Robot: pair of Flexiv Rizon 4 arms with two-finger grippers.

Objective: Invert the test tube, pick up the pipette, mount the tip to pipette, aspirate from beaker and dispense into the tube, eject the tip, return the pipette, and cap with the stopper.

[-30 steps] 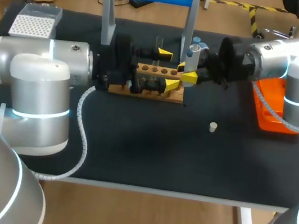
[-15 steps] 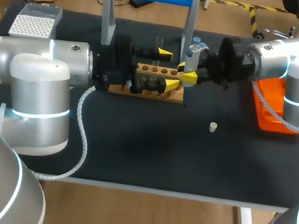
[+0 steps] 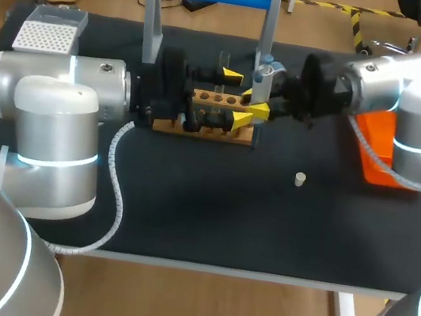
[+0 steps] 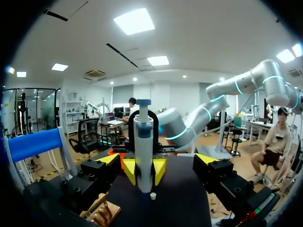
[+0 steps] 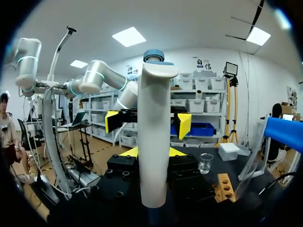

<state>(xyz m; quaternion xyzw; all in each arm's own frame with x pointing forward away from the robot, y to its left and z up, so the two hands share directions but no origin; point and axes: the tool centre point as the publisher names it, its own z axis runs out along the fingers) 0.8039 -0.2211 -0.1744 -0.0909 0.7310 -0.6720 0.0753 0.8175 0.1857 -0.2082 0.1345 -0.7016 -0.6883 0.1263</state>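
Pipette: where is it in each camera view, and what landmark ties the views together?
Head view: pipette upright in the right gripper, by the rack's right end.
Left wrist view: pipette upright, straight ahead of the open left gripper.
Right wrist view: pipette close up, in that view's own gripper.
Landmark: the rack, also in the left wrist view and the right wrist view.
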